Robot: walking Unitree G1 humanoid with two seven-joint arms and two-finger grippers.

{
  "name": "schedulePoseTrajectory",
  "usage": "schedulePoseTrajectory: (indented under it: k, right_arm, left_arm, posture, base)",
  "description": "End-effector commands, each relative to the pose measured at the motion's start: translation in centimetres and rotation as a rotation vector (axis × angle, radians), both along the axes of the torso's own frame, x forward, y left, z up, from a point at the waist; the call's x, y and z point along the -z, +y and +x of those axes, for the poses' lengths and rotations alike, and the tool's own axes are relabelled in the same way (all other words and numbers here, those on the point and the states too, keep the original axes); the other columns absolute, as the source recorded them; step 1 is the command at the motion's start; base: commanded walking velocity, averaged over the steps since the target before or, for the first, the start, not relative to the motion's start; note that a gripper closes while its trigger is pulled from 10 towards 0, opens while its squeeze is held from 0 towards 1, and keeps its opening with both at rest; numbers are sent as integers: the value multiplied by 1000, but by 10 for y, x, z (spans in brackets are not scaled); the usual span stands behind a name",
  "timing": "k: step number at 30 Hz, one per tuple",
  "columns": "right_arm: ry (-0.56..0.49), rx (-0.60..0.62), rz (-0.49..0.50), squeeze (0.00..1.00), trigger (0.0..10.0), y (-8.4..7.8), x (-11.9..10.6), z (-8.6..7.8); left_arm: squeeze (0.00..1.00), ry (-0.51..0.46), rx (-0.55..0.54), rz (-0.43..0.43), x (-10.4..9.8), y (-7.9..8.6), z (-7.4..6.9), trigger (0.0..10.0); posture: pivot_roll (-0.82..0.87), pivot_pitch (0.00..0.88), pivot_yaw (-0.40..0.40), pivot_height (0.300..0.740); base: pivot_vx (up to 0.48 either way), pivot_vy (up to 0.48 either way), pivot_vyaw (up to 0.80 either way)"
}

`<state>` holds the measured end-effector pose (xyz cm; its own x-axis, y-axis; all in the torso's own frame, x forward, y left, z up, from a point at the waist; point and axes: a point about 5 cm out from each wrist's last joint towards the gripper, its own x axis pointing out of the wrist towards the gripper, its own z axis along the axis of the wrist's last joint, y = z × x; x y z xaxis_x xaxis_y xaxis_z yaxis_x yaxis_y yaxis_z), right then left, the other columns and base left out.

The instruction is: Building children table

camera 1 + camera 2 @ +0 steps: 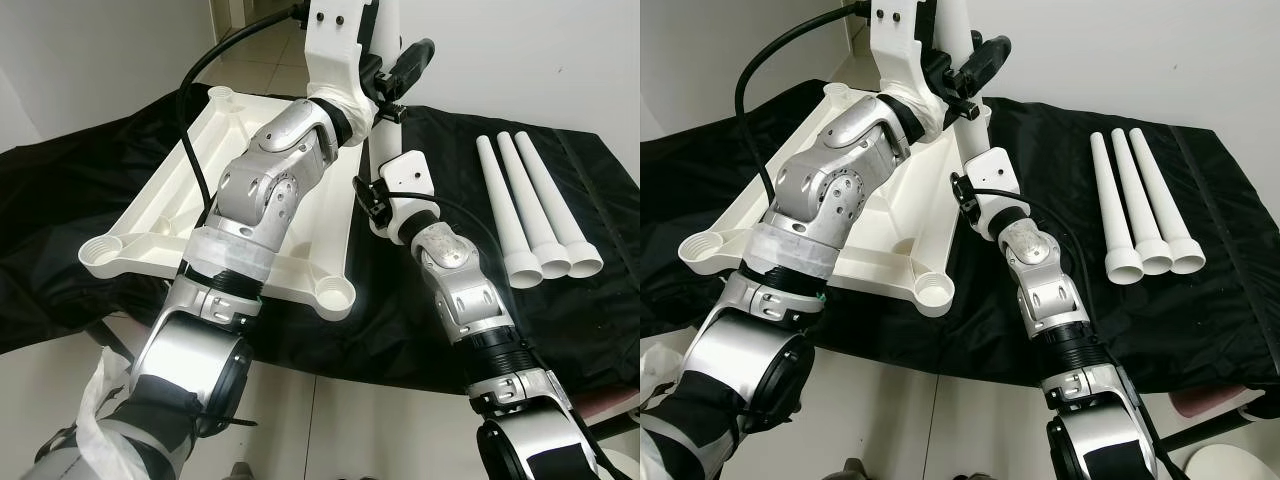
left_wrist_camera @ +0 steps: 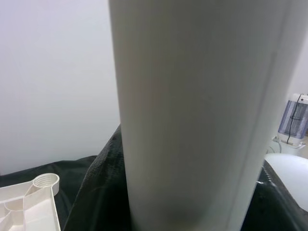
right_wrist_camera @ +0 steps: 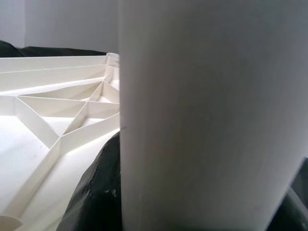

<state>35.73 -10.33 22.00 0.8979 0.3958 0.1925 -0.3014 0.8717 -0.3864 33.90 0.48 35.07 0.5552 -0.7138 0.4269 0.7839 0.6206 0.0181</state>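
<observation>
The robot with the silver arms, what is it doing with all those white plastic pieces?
It is putting together a small table. The white plastic tabletop lies upside down on a black cloth. Both arms reach to just beside its right edge, where the left claw and right claw are at one upright white plastic leg, which looms close in both wrist views. Three more white tube legs lie side by side on the cloth to the right, waiting.
</observation>
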Motion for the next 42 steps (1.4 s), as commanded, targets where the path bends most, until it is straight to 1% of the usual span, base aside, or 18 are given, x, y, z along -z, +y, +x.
schedulePoseTrajectory:
  k: [1,2,3,8,10,12,15,16,22,25,28,29,30,31,33,35,38,42]
  right_arm:
    - [24,0,36,0,0,2,3,0]
    - [24,0,36,0,0,2,3,0]
    - [33,17,82,0,10000,2,3,0]
    - [45,24,132,0,10000,3,3,0]
    - [73,48,238,0,10000,3,6,-2]
    - [73,48,238,0,10000,3,6,-2]
    - [85,87,313,0,10000,-1,8,-3]
    - [91,111,347,0,10000,-5,9,-4]
    - [117,167,461,0,10000,-19,14,-7]
    - [123,176,486,0,10000,-22,15,-8]
    - [113,211,553,0,10000,-33,17,-13]
    - [113,211,553,0,10000,-33,17,-13]
    - [102,231,569,0,10000,-38,16,-15]
    - [95,239,571,0,10000,-40,16,-15]
    - [92,243,573,0,10000,-41,16,-16]
    - [53,269,575,0,10000,-48,12,-18]
    - [43,270,576,0,10000,-50,10,-18]
    - [18,277,574,0,10000,-55,6,-21]
  left_arm:
    - [0,-35,58,-2,-6,-9,-10,10000]
    - [0,-35,58,-2,-6,-9,-10,10000]
    - [1000,-33,92,-7,-5,-11,-12,10000]
    - [1000,-31,114,-3,-3,-12,-14,10000]
    - [1000,-15,148,-9,0,-8,-15,10000]
    - [1000,-15,148,-9,0,-8,-15,10000]
    - [1000,-24,163,-9,3,-2,-18,10000]
    - [0,-25,169,-16,4,1,-20,10000]
    - [0,-28,124,-44,7,16,-19,10000]
    - [0,-29,99,-41,10,22,-18,10000]
    - [0,26,-18,-2,31,37,-8,10000]
    - [0,26,-18,-2,31,37,-8,10000]
    - [0,80,-73,40,51,43,-2,10000]
    - [0,97,-92,60,59,45,0,10000]
    - [0,104,-102,72,63,46,0,10000]
    - [0,148,-128,149,93,52,2,10000]
    - [0,178,-131,162,103,55,2,10000]
    - [0,214,-126,279,131,66,-1,10000]
  posture:
    - [9,2,-23,740]
    - [9,2,-23,740]
    - [7,2,-16,740]
    - [5,3,-14,740]
    - [2,5,-9,740]
    - [2,5,-9,740]
    - [3,10,-10,740]
    - [4,11,-13,740]
    - [4,15,-16,740]
    - [4,14,-17,740]
    - [7,16,-15,740]
    - [7,16,-15,740]
    - [6,16,-13,740]
    - [5,15,-12,740]
    - [5,15,-12,740]
    - [0,14,-8,740]
    - [0,14,-8,740]
    - [-7,11,-6,740]
  base:
    - [0,0,0]
    - [0,0,0]
    - [0,0,0]
    - [0,0,0]
    - [0,0,0]
    - [0,0,0]
    - [0,0,0]
    - [0,0,0]
    - [0,0,0]
    - [0,0,0]
    - [0,0,0]
    - [0,0,0]
    - [0,0,0]
    - [0,0,0]
    - [0,0,0]
    - [0,0,0]
    - [0,0,0]
    - [0,0,0]
